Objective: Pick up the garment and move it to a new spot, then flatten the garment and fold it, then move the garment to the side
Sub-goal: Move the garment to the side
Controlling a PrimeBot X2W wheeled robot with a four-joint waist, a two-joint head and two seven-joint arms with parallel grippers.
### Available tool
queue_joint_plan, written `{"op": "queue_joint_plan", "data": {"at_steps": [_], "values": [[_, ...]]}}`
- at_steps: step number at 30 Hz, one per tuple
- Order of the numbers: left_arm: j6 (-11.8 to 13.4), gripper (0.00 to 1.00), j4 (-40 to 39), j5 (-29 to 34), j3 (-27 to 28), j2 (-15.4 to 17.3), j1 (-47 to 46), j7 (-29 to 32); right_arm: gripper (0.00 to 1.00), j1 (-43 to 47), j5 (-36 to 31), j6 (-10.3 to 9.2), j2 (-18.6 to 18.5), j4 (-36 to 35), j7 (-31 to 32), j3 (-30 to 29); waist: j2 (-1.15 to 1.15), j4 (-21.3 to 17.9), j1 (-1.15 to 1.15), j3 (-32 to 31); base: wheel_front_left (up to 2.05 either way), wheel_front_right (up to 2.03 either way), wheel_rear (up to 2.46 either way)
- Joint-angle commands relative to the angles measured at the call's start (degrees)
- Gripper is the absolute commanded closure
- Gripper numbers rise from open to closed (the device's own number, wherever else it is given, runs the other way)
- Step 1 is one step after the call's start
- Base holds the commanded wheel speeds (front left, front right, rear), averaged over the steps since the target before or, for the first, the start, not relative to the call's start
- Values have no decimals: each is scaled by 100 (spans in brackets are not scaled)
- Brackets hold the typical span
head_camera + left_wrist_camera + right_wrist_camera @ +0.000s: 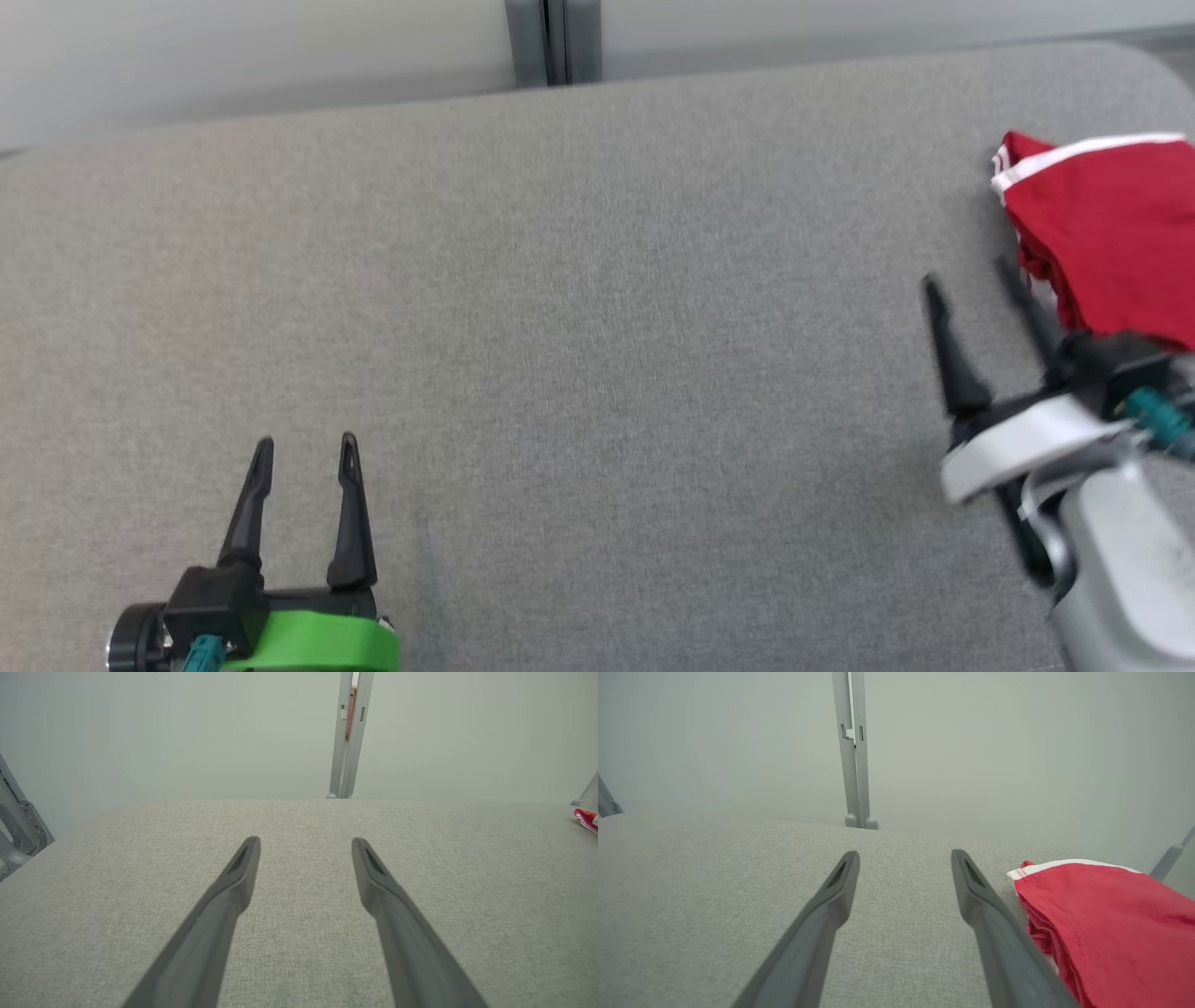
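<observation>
Grey padded surface (597,327) seen beneath both arms. Red garment (1111,233) with white trim laid in layers at surface's far right, just right of right gripper (969,278), beside its right finger. Contact between finger and cloth cannot be told. Right arm angled up and leftward in head view, fingers spread wide, nothing held between them. Left gripper (306,441) held low over bare surface, garment well off to its right, fingers pointed forward and spread, nothing gripped.
</observation>
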Motion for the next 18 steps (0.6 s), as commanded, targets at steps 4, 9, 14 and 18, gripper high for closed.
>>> {"op": "queue_joint_plan", "data": {"at_steps": [4, 9, 14, 18], "values": [[-90, 0, -202, -318, -67, 3, 346, 0, 0, 737, 200, -12, 546, -385, -13, 42, 0, 128, 0, -963, 0, 0, 0], [-91, 0, -431, -323, 6, 3, 598, 0, 0, 1395, 60, -12, 927, -781, -12, 31, 0, 114, 0, -1200, 0, 0, 0], [19, 0, -474, -370, 30, 3, 843, 0, 0, 1937, 112, -12, 1060, -1029, -13, 62, 0, 99, 0, -1421, 0, 0, 0], [143, 0, -364, -389, -53, 3, 1040, 0, 0, 2207, 128, -12, 1103, -1142, -13, -13, 0, 112, 0, -1596, 0, 0, 0]]}}
